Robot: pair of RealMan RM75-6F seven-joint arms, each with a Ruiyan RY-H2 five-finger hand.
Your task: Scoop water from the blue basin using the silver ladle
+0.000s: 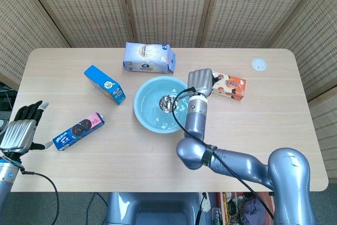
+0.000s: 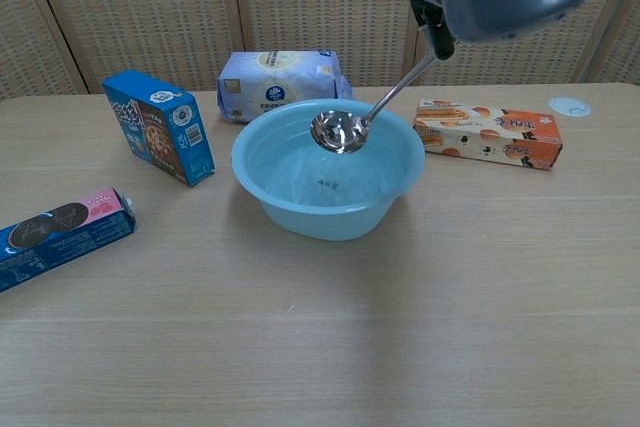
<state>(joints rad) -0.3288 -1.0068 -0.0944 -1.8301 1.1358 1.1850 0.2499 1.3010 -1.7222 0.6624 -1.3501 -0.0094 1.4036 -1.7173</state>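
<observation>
Backdrop: a folding screen (image 1: pixel 168 3) of woven cane panels in pale wooden frames fills the top of the head view and the upper part of the chest view (image 2: pixel 200 7).
Panel joints: the panels meet at angles, leaning outward toward the upper left and upper right corners of the head view.
Table: a light wood-grain tabletop (image 1: pixel 274 130) with rounded corners spans the middle of the head view; in the chest view it fills the lower two thirds (image 2: pixel 330 347).
Cable port: a small round white cap (image 1: pixel 258 65) sits near the table's upper right corner.
Floor: dark grey, seen below the table's front edge.
Light: even and soft, with faint shadows.
</observation>
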